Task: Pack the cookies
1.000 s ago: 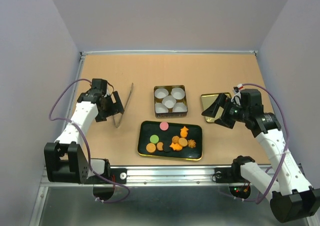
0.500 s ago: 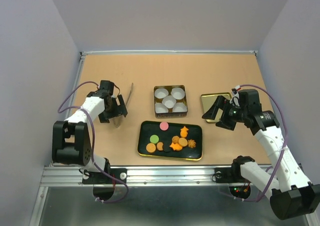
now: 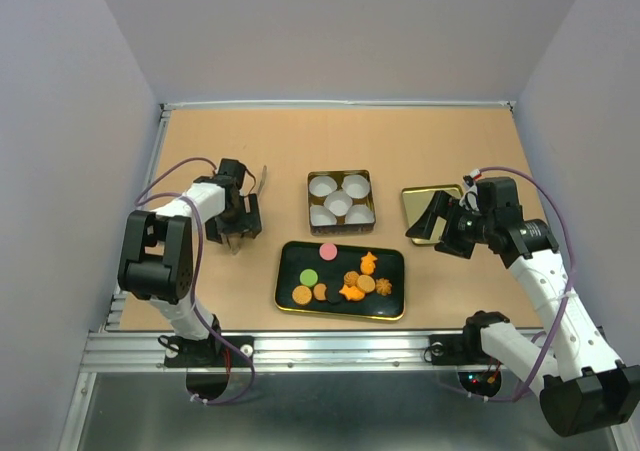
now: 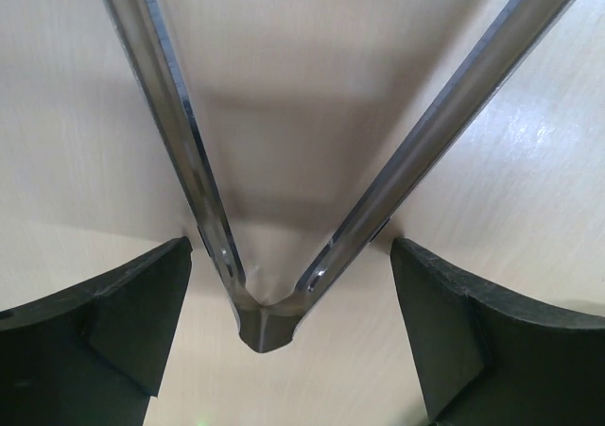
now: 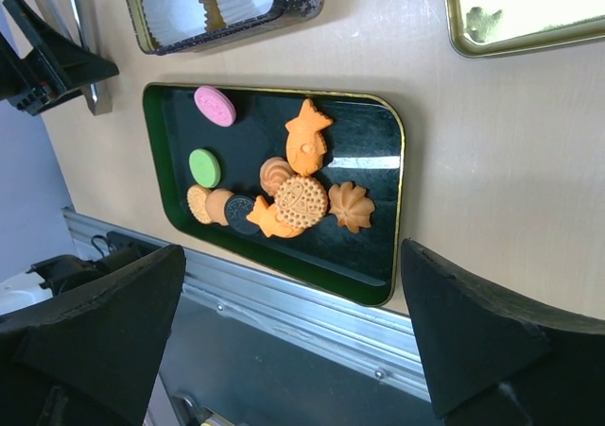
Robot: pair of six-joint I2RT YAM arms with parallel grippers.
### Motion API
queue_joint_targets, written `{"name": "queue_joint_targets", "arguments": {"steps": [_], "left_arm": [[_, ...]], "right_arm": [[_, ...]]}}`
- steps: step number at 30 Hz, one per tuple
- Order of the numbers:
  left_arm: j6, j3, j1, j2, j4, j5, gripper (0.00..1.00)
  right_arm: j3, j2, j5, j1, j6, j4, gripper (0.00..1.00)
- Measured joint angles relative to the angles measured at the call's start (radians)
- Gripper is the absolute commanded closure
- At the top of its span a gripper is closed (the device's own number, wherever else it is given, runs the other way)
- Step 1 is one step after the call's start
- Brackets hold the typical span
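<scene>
The left gripper [image 4: 291, 256] sits low over the table [image 3: 450, 151], its jaws spread wide, 1 finger on each side of the hinged end of the metal tongs [image 4: 260, 327] lying on the wood. Whether either finger touches them I cannot tell. The right gripper [image 5: 293, 251] hangs wide apart above the table, near the gold lid [image 5: 529, 10]. The cookies [image 5: 298, 199], about 10, lie clustered on the black tray [image 5: 373, 256], just on the near side of the tin [image 3: 340, 176] of white paper cups [image 3: 340, 203].
</scene>
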Motion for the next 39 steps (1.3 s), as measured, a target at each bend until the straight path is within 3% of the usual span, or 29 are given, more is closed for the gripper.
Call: {"name": "queue_joint_targets", "arguments": {"steps": [3, 9, 14, 18, 19, 26, 32, 39], "left_arm": [[0.021, 0.002, 0.002, 0.006, 0.012, 0.011, 0.02], [0.046, 0.03, 0.006, 0.038, 0.037, 0.04, 0.14], [0.062, 0.046, 0.008, 0.053, 0.058, 0.042, 0.38], [0.067, 0.05, 0.016, 0.059, 0.073, 0.04, 0.48], [0.068, 0.05, 0.019, 0.059, 0.077, 0.04, 0.57], [0.062, 0.061, 0.026, 0.059, 0.077, 0.045, 0.82], [0.05, 0.106, 0.026, 0.024, 0.007, 0.053, 0.9], [0.042, 0.122, 0.019, -0.234, -0.074, 0.088, 0.96]], "right_arm": [[0.0, 0.001, 0.006, 0.0, -0.007, 0.0, 0.0], [0.0, 0.028, 0.014, 0.0, -0.015, 0.0, 0.0], [0.0, 0.046, 0.022, 0.0, -0.019, 0.0, 0.0], [0.0, 0.064, 0.03, 0.0, -0.021, 0.0, 0.0], [0.0, 0.069, 0.032, 0.0, -0.022, 0.001, 0.0], [0.013, 0.105, 0.045, 0.0, -0.02, 0.001, 0.0], [0.062, 0.112, 0.065, 0.0, 0.015, -0.005, 0.0], [0.258, 0.124, 0.129, 0.0, 0.098, -0.066, 0.0]]}}
